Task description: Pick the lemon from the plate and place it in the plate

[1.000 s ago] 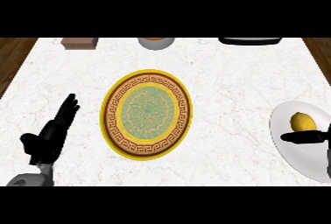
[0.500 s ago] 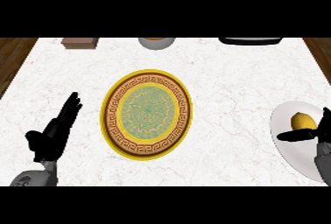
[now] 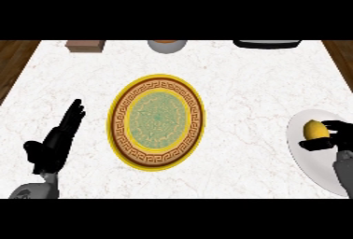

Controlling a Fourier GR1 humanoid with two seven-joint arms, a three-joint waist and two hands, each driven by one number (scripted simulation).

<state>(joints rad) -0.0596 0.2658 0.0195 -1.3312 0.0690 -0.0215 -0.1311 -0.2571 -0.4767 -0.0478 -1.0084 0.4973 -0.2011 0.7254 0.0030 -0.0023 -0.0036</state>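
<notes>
A yellow lemon [image 3: 316,130] lies on a white plate [image 3: 312,163] at the right edge of the head view. My right hand [image 3: 335,137] is against the lemon's right side, with its fingers and thumb curling round it from above and below. In the middle of the counter sits a yellow plate [image 3: 157,122] with a brown patterned ring and a green centre, nothing on it. My left hand [image 3: 56,142] rests open at the lower left, fingers straight and pointing up, to the left of the yellow plate.
Along the counter's far edge stand a brown box [image 3: 86,45], a grey bowl [image 3: 167,45] and a dark flat item [image 3: 267,44]. Wooden floor shows past the counter's left and right far corners.
My right hand has moved left to the lemon and its fingers have curled round the fruit. The left hand has barely moved.
</notes>
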